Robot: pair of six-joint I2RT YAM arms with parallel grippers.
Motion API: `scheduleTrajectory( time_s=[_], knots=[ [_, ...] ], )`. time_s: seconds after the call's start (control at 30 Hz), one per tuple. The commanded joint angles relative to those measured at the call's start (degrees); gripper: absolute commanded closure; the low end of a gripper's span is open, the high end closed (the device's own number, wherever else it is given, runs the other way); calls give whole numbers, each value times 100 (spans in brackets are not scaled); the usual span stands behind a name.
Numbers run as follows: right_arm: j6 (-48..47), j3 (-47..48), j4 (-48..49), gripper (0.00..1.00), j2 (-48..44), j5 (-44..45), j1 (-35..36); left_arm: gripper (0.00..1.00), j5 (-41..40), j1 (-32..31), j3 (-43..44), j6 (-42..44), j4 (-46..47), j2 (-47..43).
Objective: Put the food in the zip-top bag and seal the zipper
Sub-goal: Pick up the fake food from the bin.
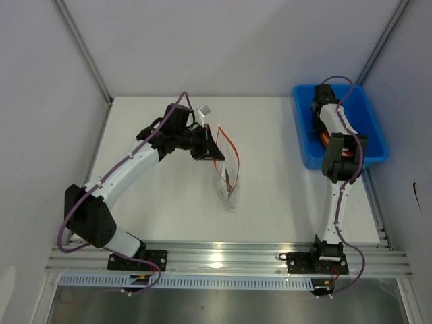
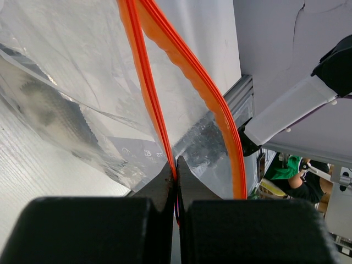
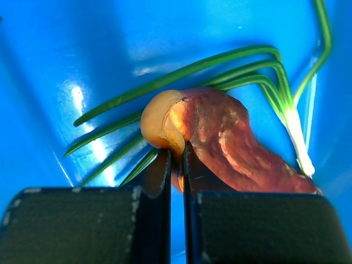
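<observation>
The clear zip-top bag (image 1: 228, 169) hangs from my left gripper above the white table, its orange-red zipper (image 1: 223, 144) gaping at the far end. My left gripper (image 1: 208, 145) is shut on one side of the zipper strip (image 2: 148, 93); the other strip (image 2: 212, 104) bows away, so the mouth is open. The bag is empty, with dark printed patches on its film. My right gripper (image 1: 322, 113) is down in the blue tray (image 1: 372, 125), shut on the edge of the red-skinned sweet potato (image 3: 220, 137). Green leaf strips (image 3: 181, 74) lie under it.
The blue tray stands at the far right of the table by the right wall. White walls enclose the table on three sides. An aluminium rail (image 1: 229, 258) runs along the near edge by the arm bases.
</observation>
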Motion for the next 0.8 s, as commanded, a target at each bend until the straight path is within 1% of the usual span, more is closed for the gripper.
scheduleTrajectory(
  time_s=[0.0,0.13,0.3,0.4,0.43,0.53,0.57,0.63,0.67,0.77],
  knots=[
    [265,92,-91,100,-426,266,-30,100,71,-41,129,89,118,-123],
    [300,206,-65,100,-706,416,-21,100,88,-41,59,63,171,-193],
    [335,610,-381,100,-1093,460,14,99,79,-41,41,80,162,-246],
    [371,830,-487,100,-1322,390,76,99,36,-41,77,98,136,-237],
    [388,848,-461,100,-1540,320,102,99,27,-41,85,89,127,-237],
    [546,874,-373,100,-2023,-66,120,99,35,-41,85,72,188,-211],
    [625,900,-355,100,-2130,-381,120,99,53,-32,94,63,197,-185],
    [731,953,-285,100,-2499,-734,146,99,114,-41,112,19,241,-132],
    [861,962,-258,100,-2622,-1084,198,100,132,-41,103,10,250,-114],
    [1038,997,-170,100,-3088,-1595,365,99,211,-41,138,-16,294,-61]
  ],
)
